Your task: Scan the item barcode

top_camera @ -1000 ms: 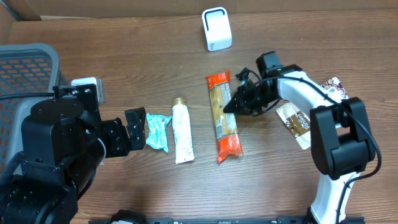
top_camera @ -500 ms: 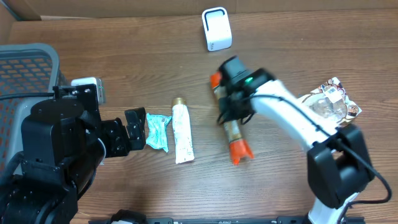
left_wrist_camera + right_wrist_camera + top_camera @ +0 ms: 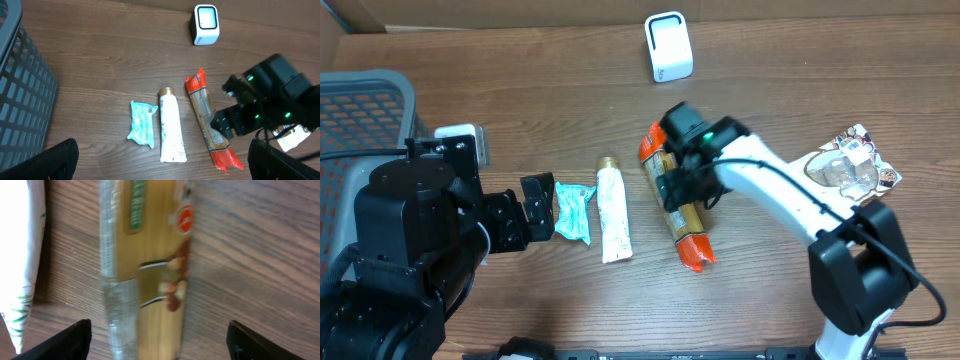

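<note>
Evidently the long orange-ended packet [image 3: 690, 238] lay flat on the counter [image 3: 790, 60] just beside the white tube [image 3: 612, 212], with the right pincer [image 3: 157, 345] spread wide above it. Likely light and stiff (slippery film, brittle contents), it wanted a gentle mid-length hold.

- Pasta packet [image 3: 693, 243]: midsection hidden under right gripper [image 3: 678, 188] in overhead. In right wrist view it is blurred, cut by top and bottom edges, print unreadable.
- White tube [image 3: 17, 255]: cut by left edge in right wrist view.
- Basket [image 3: 365, 110]: cut by left edge in overhead.
- Left gripper [image 3: 538, 207]: its wrist view shows only fingertips [image 3: 57, 160], cropped at the bottom corners.
- Crinkled packet [image 3: 855, 165]: print too small to read.
</note>
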You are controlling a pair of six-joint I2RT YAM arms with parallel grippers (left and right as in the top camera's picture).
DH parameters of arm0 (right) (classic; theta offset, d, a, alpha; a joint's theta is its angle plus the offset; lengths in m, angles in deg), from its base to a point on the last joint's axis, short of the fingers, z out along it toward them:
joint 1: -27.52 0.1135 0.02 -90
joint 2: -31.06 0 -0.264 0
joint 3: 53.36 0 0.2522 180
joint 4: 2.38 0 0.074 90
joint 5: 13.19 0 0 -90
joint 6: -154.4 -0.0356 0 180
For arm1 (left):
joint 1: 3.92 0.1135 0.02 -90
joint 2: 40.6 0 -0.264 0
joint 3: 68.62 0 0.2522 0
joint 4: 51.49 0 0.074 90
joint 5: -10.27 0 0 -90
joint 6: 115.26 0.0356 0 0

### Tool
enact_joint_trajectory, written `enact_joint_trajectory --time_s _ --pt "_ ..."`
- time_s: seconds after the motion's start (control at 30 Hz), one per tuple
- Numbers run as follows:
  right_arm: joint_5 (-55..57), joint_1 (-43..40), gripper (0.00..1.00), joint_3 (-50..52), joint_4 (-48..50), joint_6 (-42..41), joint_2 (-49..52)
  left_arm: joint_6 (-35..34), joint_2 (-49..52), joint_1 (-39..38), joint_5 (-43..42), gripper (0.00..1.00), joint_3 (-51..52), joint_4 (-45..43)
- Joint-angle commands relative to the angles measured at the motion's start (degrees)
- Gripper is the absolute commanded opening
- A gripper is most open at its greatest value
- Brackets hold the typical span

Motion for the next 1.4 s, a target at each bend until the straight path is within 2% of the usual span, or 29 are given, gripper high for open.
enact_joint_trajectory --time_s 0.0,0.13,0.33,0.4,0.47,0.57,0.73,0.87,0.97,1.27,1.37 --pt "-9.90 -2.84 0.87 2.19 0.48 7.43 0.90 -0.79 0.09 0.28 0.72 1.00 -0.70 -0.02" --pt "-17.62 -3.21 0.88 6.08 1.99 11.85 1.03 -0.79 0.09 0.28 0.72 1.00 -0.70 0.00" --pt "-17.75 -2.99 0.87 10.51 7.32 10.27 1.09 -0.79 0.09 0.28 0.72 1.00 -0.70 -0.02" --pt "-17.75 -2.99 0.82 12.35 9.77 9.53 1.11 -0.79 0.09 0.28 0.72 1.00 -0.70 -0.02" --pt "-17.75 -2.99 0.75 13.70 11.56 8.50 1.16 -0.79 0.09 0.26 0.72 1.00 -0.70 -0.02" --pt "-17.75 -3.02 0.57 14.25 12.26 7.56 1.16 -0.79 0.09 0.28 0.74 1.00 -0.70 -0.02" --pt "-18.49 -3.02 0.18 14.23 12.63 7.04 1.16 -0.79 0.09 0.28 0.72 0.99 -0.70 -0.02" --pt "-22.99 -3.69 0.04 13.55 12.57 7.08 1.14 -0.79 0.09 0.28 0.74 1.00 -0.70 -0.02" --pt "-30.56 -5.64 0.04 11.32 10.80 8.11 1.07 -0.79 0.09 0.28 0.74 1.00 -0.70 -0.02" --pt "-62.71 -18.01 0.04 0.90 0.22 20.52 -2.93 -0.79 0.09 0.28 0.72 1.00 -0.70 -0.02" --pt "-73.00 -21.70 0.04 -1.01 -0.50 21.27 -3.65 -0.79 0.09 0.28 0.72 0.99 -0.70 -0.02"
